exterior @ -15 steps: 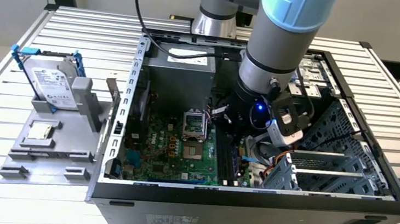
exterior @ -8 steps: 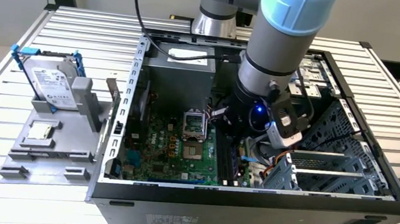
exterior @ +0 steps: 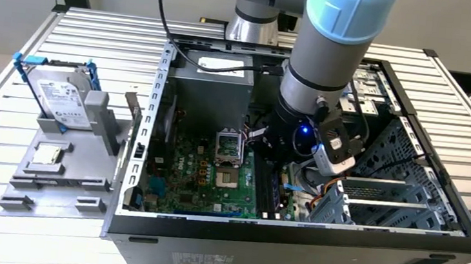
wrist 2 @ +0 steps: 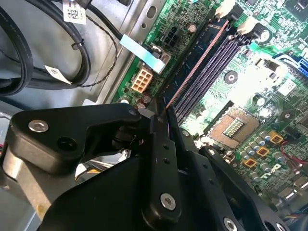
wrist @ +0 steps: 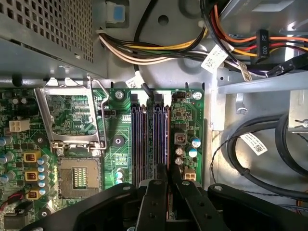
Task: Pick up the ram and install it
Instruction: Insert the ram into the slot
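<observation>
Reaching down into the open computer case [exterior: 294, 238], the arm carries its gripper [exterior: 279, 150] low over the motherboard [exterior: 205, 174] in the exterior view, beside the case's drive-cage wall, so that the stick meets the board from straight above. A silver hard drive [exterior: 61, 102] stands in a grey holder [exterior: 50, 172] on the slatted table [exterior: 11, 123], outside the case's wall on the exterior view's left, clear of the work.

In the second wrist view, the gripper [wrist 2: 161, 122] is closed on the ram [wrist 2: 192, 67], whose thin edge runs away from the fingers along the purple sockets [wrist 2: 211, 72]; it is held on edge because the slots take it that way. Whether it is fully seated, I cannot tell.

In the first wrist view, the gripper [wrist: 168, 185] sits over the outermost sockets [wrist: 149, 137], next to the processor socket [wrist: 77, 175]; the ram [wrist: 168, 144] shows as a thin line in line with them.
</observation>
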Available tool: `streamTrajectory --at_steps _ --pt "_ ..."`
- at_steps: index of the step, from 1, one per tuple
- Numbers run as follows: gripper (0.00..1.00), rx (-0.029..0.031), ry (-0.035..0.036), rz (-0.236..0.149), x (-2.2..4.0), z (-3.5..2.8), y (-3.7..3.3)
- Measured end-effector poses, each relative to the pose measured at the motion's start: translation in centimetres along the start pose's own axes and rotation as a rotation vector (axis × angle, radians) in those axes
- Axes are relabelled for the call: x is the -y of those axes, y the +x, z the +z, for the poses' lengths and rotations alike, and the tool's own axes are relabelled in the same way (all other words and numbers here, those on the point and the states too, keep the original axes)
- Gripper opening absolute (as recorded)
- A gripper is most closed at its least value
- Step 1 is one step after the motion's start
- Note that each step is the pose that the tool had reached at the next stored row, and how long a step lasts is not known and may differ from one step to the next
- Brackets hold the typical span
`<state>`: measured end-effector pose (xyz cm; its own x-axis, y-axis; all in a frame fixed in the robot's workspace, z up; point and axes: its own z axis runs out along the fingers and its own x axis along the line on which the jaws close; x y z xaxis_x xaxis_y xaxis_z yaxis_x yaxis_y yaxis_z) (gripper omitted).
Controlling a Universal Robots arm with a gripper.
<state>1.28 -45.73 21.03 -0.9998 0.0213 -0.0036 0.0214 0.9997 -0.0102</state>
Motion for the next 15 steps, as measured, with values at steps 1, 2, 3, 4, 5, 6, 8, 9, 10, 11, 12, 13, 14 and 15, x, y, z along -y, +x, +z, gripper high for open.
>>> streamTrajectory --at_steps 1,2,3,4,5,6,8,9,10,11,12,13,14,15 --pt "0.00 0.0001 0.0000 0.000 0.00 0.01 0.00" --pt "0.00 0.0000 -0.0001 0.000 0.00 0.02 0.00" --pt "0.00 0.0001 -0.0002 0.000 0.00 0.03 0.00" --pt "0.00 0.0000 -0.0002 0.000 0.00 0.03 0.00" --pt "0.00 0.0000 -0.0001 0.000 0.00 0.04 0.00" --pt "0.00 0.0000 -0.0001 0.000 0.00 0.04 0.00" --pt "0.00 0.0001 -0.0001 0.000 0.00 0.06 0.00" --pt "0.00 0.0000 -0.0002 0.000 0.00 0.07 0.00" --pt "0.00 0.0001 -0.0002 0.000 0.00 0.07 0.00" --pt "0.00 0.0001 -0.0002 0.000 0.00 0.08 0.00" --pt "0.00 0.0001 -0.0001 0.000 0.00 0.08 0.00" --pt "0.00 0.0000 -0.0001 0.000 0.00 0.09 0.00" --pt "0.00 0.0001 -0.0001 0.000 0.00 0.09 0.00" --pt "0.00 0.0000 -0.0001 0.000 0.00 0.10 0.00"
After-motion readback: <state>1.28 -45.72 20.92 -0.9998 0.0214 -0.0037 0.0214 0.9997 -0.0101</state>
